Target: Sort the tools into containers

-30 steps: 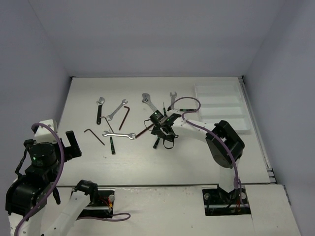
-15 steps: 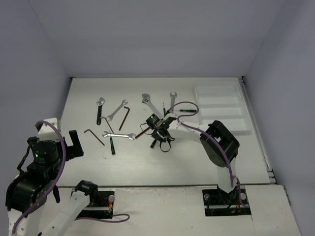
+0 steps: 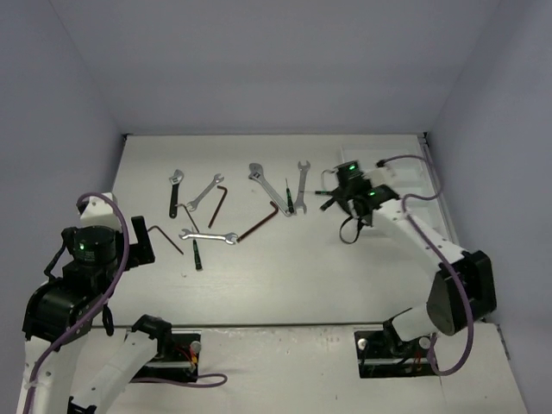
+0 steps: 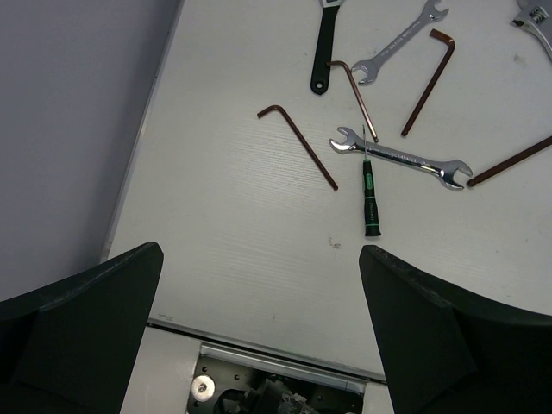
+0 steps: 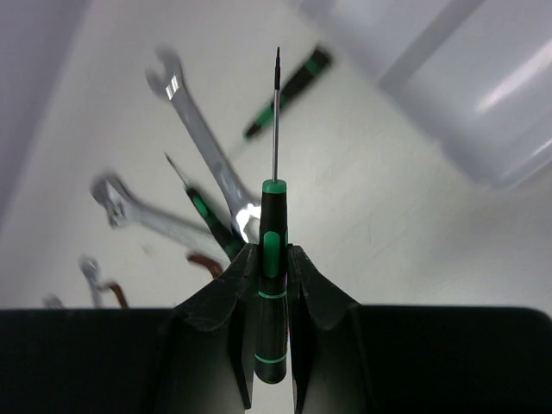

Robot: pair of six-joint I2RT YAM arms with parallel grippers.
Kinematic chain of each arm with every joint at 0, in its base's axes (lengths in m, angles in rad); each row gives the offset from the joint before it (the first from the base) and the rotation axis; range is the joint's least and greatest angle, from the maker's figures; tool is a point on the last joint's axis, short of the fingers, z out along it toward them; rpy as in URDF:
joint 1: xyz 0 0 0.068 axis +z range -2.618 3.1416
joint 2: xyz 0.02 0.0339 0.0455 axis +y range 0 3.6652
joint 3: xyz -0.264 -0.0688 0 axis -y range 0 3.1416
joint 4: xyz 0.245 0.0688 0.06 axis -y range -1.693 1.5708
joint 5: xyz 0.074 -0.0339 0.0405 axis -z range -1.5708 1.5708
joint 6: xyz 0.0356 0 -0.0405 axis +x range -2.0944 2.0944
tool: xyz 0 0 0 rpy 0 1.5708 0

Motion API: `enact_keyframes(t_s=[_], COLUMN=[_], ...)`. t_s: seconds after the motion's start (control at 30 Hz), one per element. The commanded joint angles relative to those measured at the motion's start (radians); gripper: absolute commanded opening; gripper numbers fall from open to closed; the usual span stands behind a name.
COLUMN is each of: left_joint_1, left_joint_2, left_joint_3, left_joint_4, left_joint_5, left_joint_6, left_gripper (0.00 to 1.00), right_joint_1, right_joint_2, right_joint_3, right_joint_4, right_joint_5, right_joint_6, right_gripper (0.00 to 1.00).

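Observation:
My right gripper (image 3: 331, 197) is shut on a black-and-green screwdriver (image 5: 272, 285) and holds it above the table, tip pointing forward, near the white tray (image 3: 410, 176). The tray's corner shows in the right wrist view (image 5: 483, 86). Below it lie another screwdriver (image 5: 289, 88), an open-end wrench (image 5: 200, 138) and an adjustable wrench (image 5: 138, 211). My left gripper (image 4: 260, 252) is open and empty at the near left (image 3: 141, 243). Ahead of it lie a silver open-end wrench (image 4: 401, 159), a screwdriver (image 4: 369, 203) and a brown hex key (image 4: 302, 142).
More tools are spread across the table's middle: an adjustable wrench (image 3: 175, 191), an open-end wrench (image 3: 205, 191), hex keys (image 3: 217, 200) (image 3: 259, 226), an adjustable wrench (image 3: 263, 184) and an open-end wrench (image 3: 301, 185). Grey walls close in the table on three sides.

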Motion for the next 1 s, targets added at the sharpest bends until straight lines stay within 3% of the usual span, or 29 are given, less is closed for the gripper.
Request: enact_keyframes(t_s=[0.0,0.07,0.23,0.67,0.87,0.97], left_joint_1=[-0.004,-0.003,-0.004,-0.003,-0.004,-0.004], left_joint_2=[0.031,0.036,0.046,0.042,0.038,0.042], left_joint_3=[0.036,0.041,0.05,0.05,0.052,0.049], left_joint_4=[0.043,0.043,0.046,0.042,0.041,0.043], left_joint_5=[0.011,0.016,0.014,0.015,0.024,0.026], left_joint_6=[-0.041,-0.048,-0.063,-0.063,-0.062,-0.064], left_gripper=[0.97,0.97,0.97,0.97,0.97,0.98], right_joint_1=[-0.27,-0.396,-0.582,-0.673,-0.637,-0.578], right_joint_2=[-0.14,-0.146,-0.108,0.101,0.075,0.03], right_joint_3=[-0.065,-0.094,-0.109,-0.065,-0.027,0.012], right_joint_4=[-0.032,-0.031,-0.025,0.046,0.066,0.067], right_joint_5=[0.009,-0.034,-0.108,-0.193,-0.196,-0.147], right_joint_6=[-0.077,-0.093,-0.12,-0.171,-0.281,-0.375], right_gripper=[0.0,0.0,0.0,0.11,0.47,0.56])
